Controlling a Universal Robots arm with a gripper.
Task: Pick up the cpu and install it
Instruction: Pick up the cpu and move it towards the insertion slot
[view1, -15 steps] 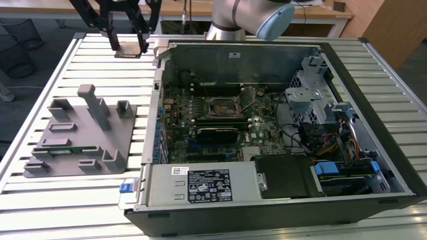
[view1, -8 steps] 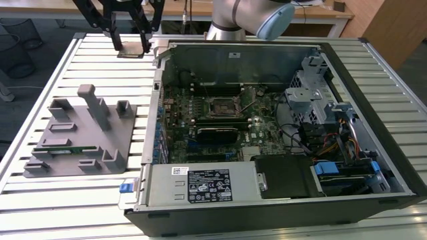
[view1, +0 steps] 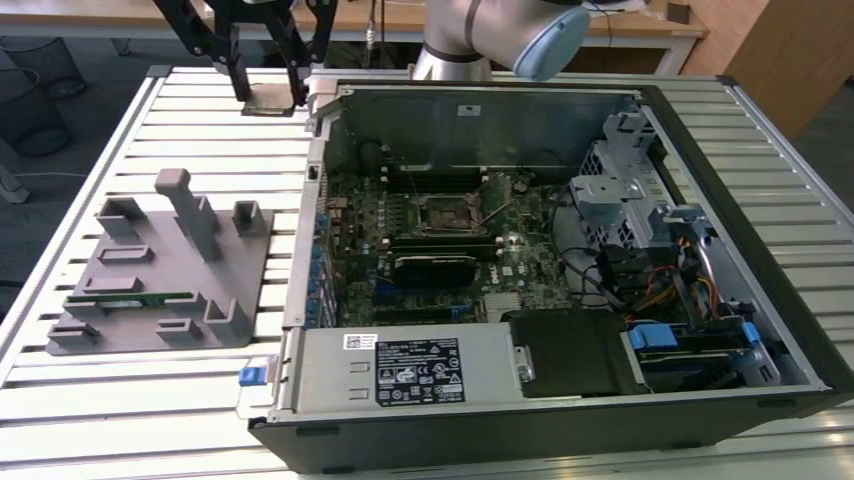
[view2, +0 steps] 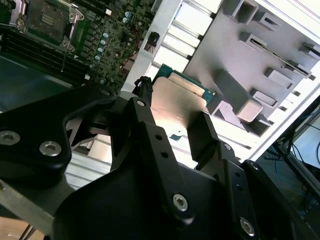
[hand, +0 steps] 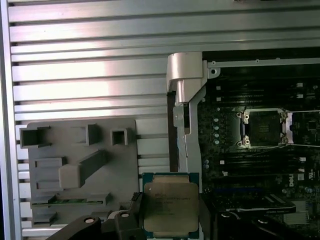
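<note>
**Status: cpu (hand: 170, 206) pinched in gripper (view1: 271, 96), off the case's far corner**

Exterior view, left to right. At 9 o'clock, we note a matte grey plastic tray (view1: 220, 270) of upright blocks and slots on the ribbed aluminium table (view1: 134, 410). One slot holds a thin green memory stick (view1: 130, 297).

At 11 o'clock the black fingers (view2: 202, 132) clamp narrowly on two opposite edges of the flat square cpu, which has a brushed silver plate and a green rim. It hangs well clear of the slats beneath. The arm (view1: 467, 40) is cut off at 12 o'clock.

From centre to 3 o'clock the open steel case (view1: 534, 112) holds the dark motherboard (view1: 400, 215). Its square socket (hand: 262, 127) stands uncovered, framed in bright metal. Cabling beside the drive cage (view1: 621, 190) is hard to make out.
</note>
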